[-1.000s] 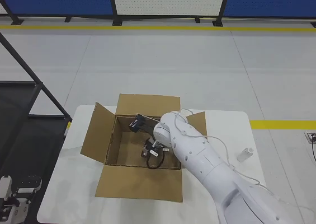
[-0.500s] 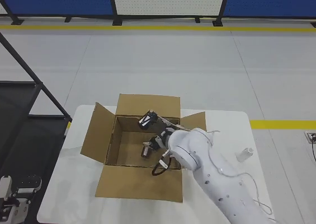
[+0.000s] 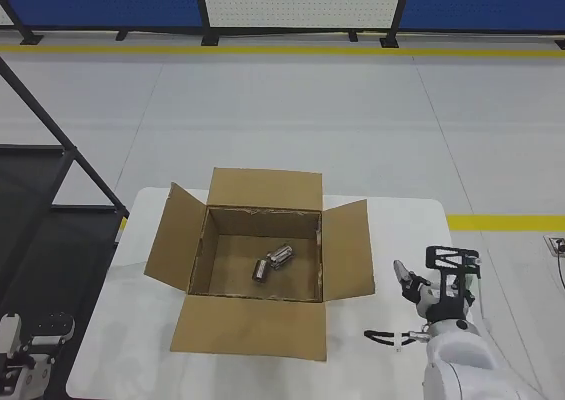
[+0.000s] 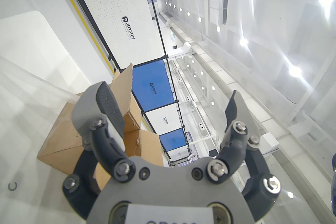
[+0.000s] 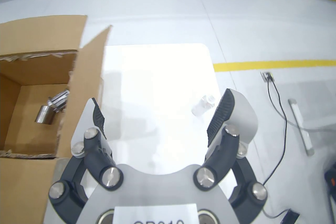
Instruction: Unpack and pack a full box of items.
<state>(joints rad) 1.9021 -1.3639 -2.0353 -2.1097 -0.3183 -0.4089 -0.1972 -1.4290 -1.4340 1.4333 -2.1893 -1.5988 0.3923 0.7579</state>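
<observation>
The clear bottle (image 5: 203, 105), seen on the table (image 5: 157, 64) at three o'clock from the box (image 3: 247, 325) holding metal pieces (image 3: 272, 263), could be rolled off the edge if approached off-centre by the right gripper (image 5: 162, 101), which is spread open and empty, as is the left gripper (image 4: 170, 93).

The top view looks steeply down from above onto the bench (image 3: 402, 225) and the open box (image 3: 252, 325). The right wrist view looks down and forward over the bench's right half. The left wrist view sits low, tilted toward the ceiling (image 4: 262, 25). All three share the box.
</observation>
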